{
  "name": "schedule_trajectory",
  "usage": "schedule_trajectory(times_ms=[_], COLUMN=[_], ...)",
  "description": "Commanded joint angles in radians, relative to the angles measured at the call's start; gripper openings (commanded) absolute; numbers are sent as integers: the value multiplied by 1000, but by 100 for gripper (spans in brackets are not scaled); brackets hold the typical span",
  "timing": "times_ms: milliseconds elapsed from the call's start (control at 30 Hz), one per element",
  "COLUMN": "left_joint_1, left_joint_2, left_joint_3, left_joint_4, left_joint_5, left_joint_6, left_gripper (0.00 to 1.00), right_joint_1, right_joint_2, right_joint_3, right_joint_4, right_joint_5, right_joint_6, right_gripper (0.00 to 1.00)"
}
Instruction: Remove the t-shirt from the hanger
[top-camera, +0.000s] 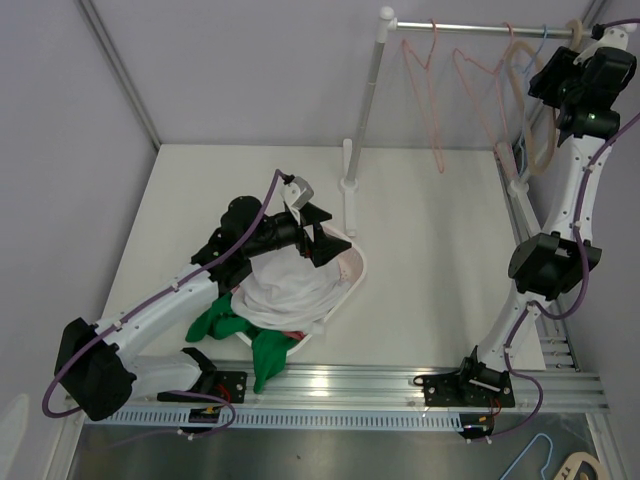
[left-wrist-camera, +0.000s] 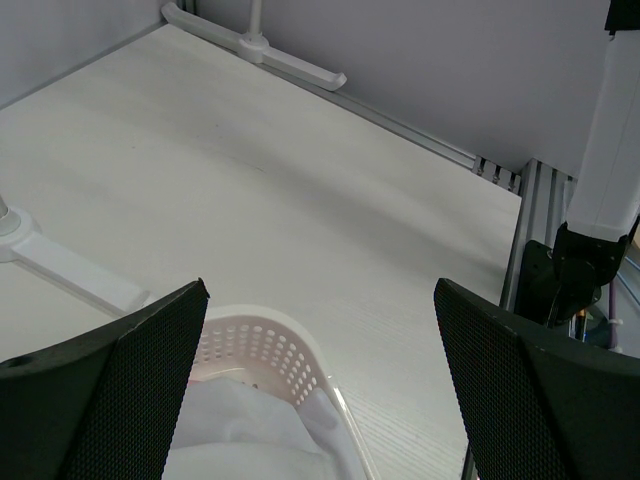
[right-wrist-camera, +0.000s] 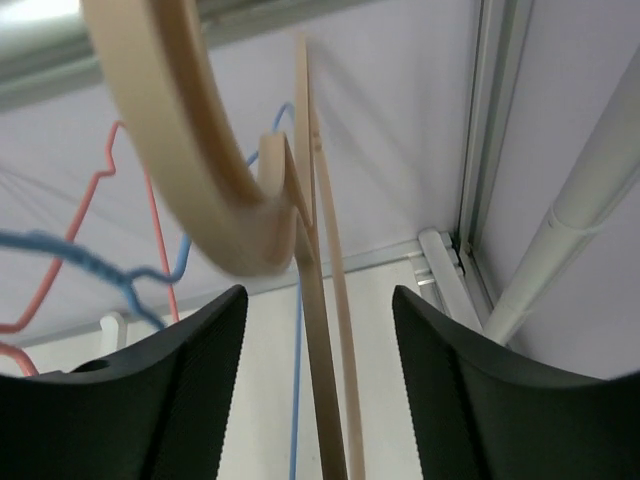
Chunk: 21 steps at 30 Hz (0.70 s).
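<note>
A white t-shirt (top-camera: 290, 290) lies in the pink perforated basket (top-camera: 352, 272), off any hanger; it also shows in the left wrist view (left-wrist-camera: 250, 430) inside the basket rim (left-wrist-camera: 290, 340). My left gripper (top-camera: 322, 240) is open and empty just above the basket's far rim. My right gripper (top-camera: 562, 90) is raised at the rail (top-camera: 480, 30), open, with the beige wooden hanger (right-wrist-camera: 320, 330) between its fingers but not clamped. Its hook (right-wrist-camera: 190, 160) curves over the rail. Pink wire hangers (top-camera: 430, 90) and a blue one (top-camera: 530, 70) hang bare on the rail.
Green clothing (top-camera: 225, 325) spills over the basket's near side onto the table. The rack's white pole (top-camera: 365, 110) and foot (top-camera: 350, 195) stand behind the basket. The right arm's base (left-wrist-camera: 570, 270) stands at the table's front edge.
</note>
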Motion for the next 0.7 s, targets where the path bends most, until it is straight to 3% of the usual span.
schedule_trajectory(times_ms=[0,33,300,567,667], left_joint_1=[10,10,10,10,10], left_joint_2=[-34,-37,-88,-175,-214], left_joint_3=[-5,-9,-32,-29,-9], left_joint_4=[14,14,-3,-70,-132], left_joint_5=[17,17,-23,-89,-109], left_joint_6=[20,19,2,-38,-62], left_gripper=[100,99,99,99,100], right_joint_1=[-1,-2,-1,1,13], right_joint_2=[-111,-128,-318,-488,-572], right_joint_3=[-48,-62,-157,-262,-334], right_joint_4=[-27,-22,-53,-108,-105], right_joint_5=[15,21,40,90,194], right_joint_6=[2,2,2,22,97], right_gripper=[65,69,75,100,100])
